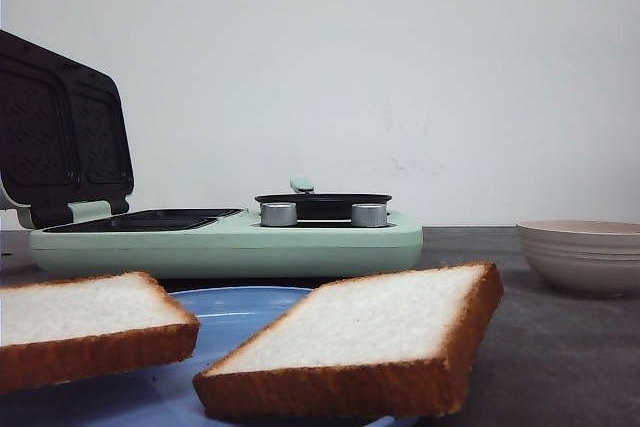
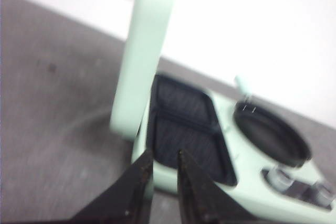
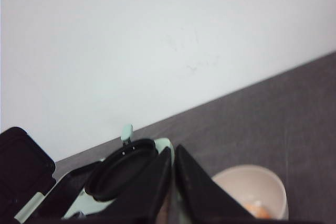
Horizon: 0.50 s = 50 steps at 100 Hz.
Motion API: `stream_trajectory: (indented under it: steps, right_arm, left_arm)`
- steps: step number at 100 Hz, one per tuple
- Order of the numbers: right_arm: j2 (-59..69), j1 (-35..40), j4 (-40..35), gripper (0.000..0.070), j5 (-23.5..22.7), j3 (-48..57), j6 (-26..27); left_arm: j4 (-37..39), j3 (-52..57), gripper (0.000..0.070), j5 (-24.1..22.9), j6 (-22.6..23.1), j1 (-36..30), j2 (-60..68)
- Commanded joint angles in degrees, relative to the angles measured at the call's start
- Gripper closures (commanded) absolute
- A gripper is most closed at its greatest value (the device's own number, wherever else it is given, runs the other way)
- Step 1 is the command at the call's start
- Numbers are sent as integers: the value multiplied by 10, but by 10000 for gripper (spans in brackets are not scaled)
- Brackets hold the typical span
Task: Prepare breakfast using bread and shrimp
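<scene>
Two thick slices of white bread with brown crust, one on the left and one on the right, lie on a blue plate close to the front camera. The orange shrimp lies in a beige bowl, right of the appliance. Neither gripper appears in the front view. My left gripper hovers before the sandwich maker's dark grill plate, jaws a little apart and empty. My right gripper is shut and empty, between the black pan and the bowl.
The mint-green sandwich maker stands behind the plate, its lid raised at the left. A small black pan and two silver knobs sit on its right half. The beige bowl stands at the right on the dark table.
</scene>
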Motion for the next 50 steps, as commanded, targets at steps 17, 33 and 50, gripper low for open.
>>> stream_trajectory:
  steps: [17,33,50]
  right_arm:
    - [66,1,-36,698,5,112,-142]
    - [65,5,-36,438,1,119,-137]
    - [65,20,-79,137,0,119,-108]
  left_arm:
    - [-61,170,694,26,66,-1,156]
    - [-69,205,536,25,87,-2,176]
    - [-99,205,336,26,74,-2,175]
